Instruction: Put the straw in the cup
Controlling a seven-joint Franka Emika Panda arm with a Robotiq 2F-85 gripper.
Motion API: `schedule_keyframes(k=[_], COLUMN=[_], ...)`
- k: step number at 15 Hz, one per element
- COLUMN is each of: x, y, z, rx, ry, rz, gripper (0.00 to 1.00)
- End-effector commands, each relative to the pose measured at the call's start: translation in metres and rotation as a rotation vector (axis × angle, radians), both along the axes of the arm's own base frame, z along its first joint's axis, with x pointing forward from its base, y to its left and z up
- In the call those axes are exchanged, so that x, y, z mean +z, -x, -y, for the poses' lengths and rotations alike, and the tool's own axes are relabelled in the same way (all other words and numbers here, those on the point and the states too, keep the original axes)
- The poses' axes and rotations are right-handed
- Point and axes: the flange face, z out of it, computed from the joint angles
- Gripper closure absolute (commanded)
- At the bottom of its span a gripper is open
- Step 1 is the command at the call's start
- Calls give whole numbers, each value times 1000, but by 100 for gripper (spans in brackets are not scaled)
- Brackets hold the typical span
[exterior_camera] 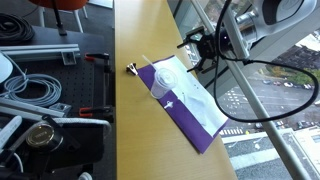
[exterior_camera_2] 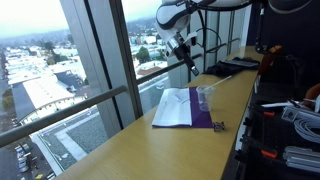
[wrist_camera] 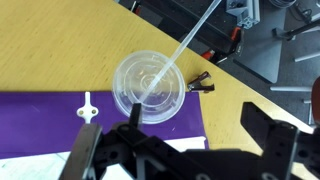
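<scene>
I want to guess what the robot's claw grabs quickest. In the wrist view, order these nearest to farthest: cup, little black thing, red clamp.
From the gripper:
1. The cup, straight ahead.
2. The little black thing, just right of the cup.
3. The red clamp, past the table edge.

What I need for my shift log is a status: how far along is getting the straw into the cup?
Done, by the look of it: in the wrist view the straw has its lower end inside the cup and leans out over the rim. In hand: nothing, as the gripper hangs above the cup with its fingers apart and empty. Left: probably only pulling the arm clear.
</scene>
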Motion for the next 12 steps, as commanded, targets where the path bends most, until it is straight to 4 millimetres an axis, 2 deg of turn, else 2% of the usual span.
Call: schedule_keyframes(k=[1,8,11,12], x=[1,-6,-7,-18], y=[-1,-3,16,-8], z=[-2,-23,-35,-32], rx=[75,185,172,180], ry=[-76,-173,-178,-166], rz=[161,531,591,565], gripper=[0,0,0,0])
